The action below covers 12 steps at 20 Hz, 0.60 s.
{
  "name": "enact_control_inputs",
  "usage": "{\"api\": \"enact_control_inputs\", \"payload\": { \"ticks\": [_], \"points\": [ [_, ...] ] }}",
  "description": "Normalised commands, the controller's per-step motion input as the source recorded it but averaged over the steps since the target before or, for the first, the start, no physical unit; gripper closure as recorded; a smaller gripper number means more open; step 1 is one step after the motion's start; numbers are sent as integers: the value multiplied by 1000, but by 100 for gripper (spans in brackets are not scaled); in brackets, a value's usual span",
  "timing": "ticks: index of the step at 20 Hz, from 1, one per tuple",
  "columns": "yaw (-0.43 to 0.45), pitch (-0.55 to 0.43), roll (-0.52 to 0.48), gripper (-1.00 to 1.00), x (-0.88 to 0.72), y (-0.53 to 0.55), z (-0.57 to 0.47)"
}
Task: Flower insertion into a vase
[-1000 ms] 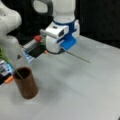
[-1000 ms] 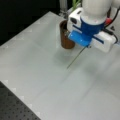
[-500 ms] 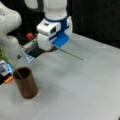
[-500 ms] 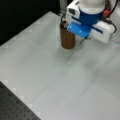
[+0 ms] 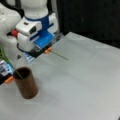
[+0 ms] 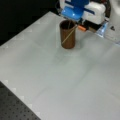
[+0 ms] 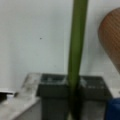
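Stem clamped in my gripper (image 7: 73,87), vase (image 5: 26,83) standing at a front view's lower left

Pale grey table (image 5: 82,82) against a dark backdrop (image 5: 95,17); perforated black board (image 6: 15,110) at its near edge. Pads (image 7: 53,95) pinch the green flower stem (image 7: 76,45); it pokes out high over the table (image 5: 60,55), outside the cup. Brown vase upright (image 6: 67,33), near the wrist. I can't make out any bloom, and the arm is cut off at top
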Motion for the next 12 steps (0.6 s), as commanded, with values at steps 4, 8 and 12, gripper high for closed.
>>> {"api": "enact_control_inputs", "payload": {
  "ticks": [4, 8, 12],
  "points": [
    [71, -69, 79, 100, -216, -10, -70],
    [104, 3, -16, 100, -242, -90, -20],
    [104, -15, -65, 100, -423, -314, 50]
  ]
}}
